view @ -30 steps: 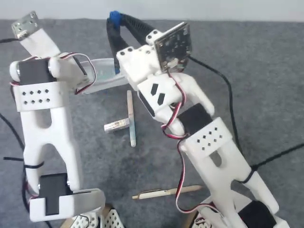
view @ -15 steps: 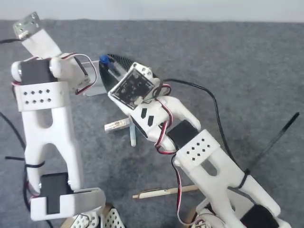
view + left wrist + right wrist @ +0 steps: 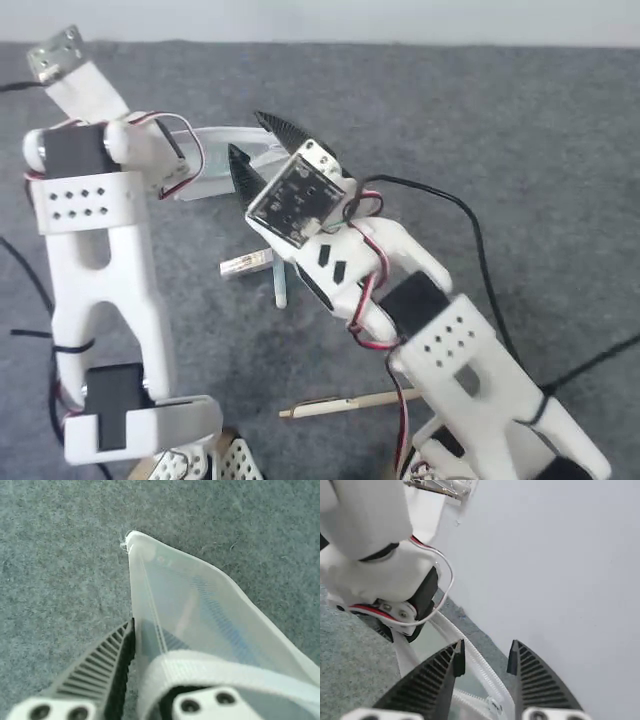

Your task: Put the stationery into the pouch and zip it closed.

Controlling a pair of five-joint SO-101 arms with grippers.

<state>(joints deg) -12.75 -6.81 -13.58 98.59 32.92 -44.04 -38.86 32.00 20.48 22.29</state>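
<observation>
Early on — left gripper (image 3: 137, 640) fingers clamp the pouch (image 3: 200, 595), right gripper (image 3: 250, 135) fingers apart, empty — pen (image 3: 345, 404) and white stick (image 3: 277, 262) lie unpacked on the worktop (image 3: 520, 150).

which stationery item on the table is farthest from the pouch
The beige pen, lying alone and well apart from the rest. The pale stick and the short clear piece lie together, much closer to the pouch.

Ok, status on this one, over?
Left gripper shut on pouch edge. Right gripper open, empty, above pouch. White pen, small clear item, beige pen out on the mat. Nothing blocking.
</observation>
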